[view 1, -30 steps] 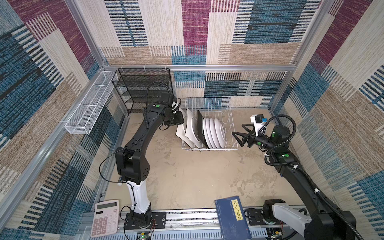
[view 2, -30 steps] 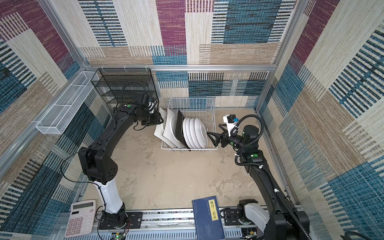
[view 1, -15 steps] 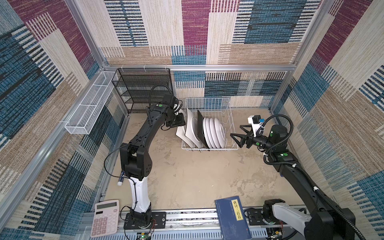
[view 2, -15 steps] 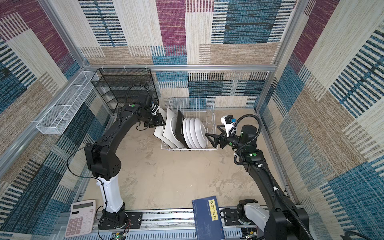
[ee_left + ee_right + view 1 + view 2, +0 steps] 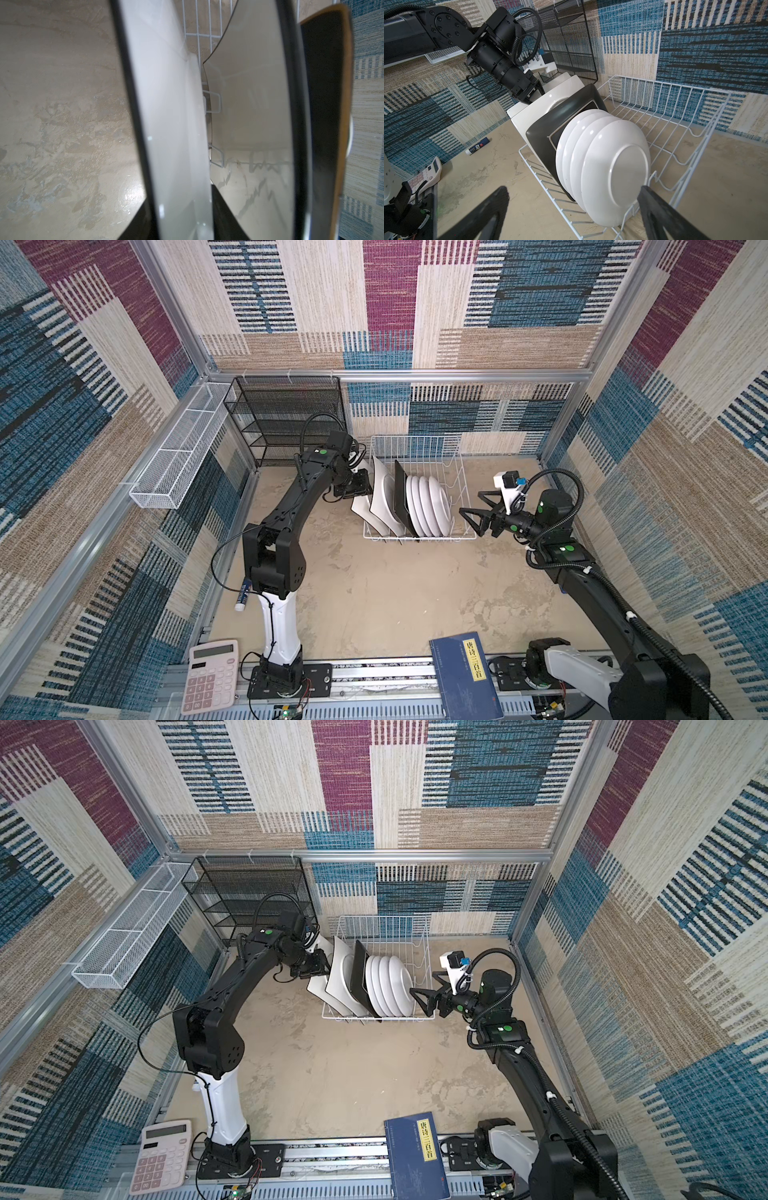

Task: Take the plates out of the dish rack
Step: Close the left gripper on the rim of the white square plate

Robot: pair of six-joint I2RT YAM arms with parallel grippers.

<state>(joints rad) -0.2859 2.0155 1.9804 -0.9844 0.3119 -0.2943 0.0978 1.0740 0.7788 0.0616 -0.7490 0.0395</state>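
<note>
Since a second ago, the left arm's elbow is drawn up and in toward the dish rack (image 5: 456,472). The left gripper (image 5: 362,494) is brought down at the rack's left end. The right gripper (image 5: 471,521) is edged slightly nearer the rack's right end.

Left arm: the forearm is stretched to the rack's left end and the wrist is turned onto the outermost white square plate (image 5: 360,512). In the left wrist view this plate (image 5: 172,124) is straddled by the two black fingers (image 5: 136,227), one on each face. Whether it is pinched cannot be told.

Right arm: the forearm is held low and the gripper is pointed at the rack's right end, just outside the wire. The jaws are spread wide with nothing held.

Plates: all are stood on edge across most of the rack, leaned toward its left end. From that end they are ordered as follows:
- the outermost white square plate
- a second white square plate (image 5: 384,497)
- the black square plate (image 5: 401,499)
- four round white plates (image 5: 432,506), closely nested

Materials:
- The rack is made of thin white wire with flared sides and looped prongs.
- The plates are glossy glazed ware, and the square ones are round-cornered.
- The white squares are dark-edged in the left wrist view.
- The round plates are turned with their ringed backs (image 5: 616,172) toward the rack's right end.
</note>
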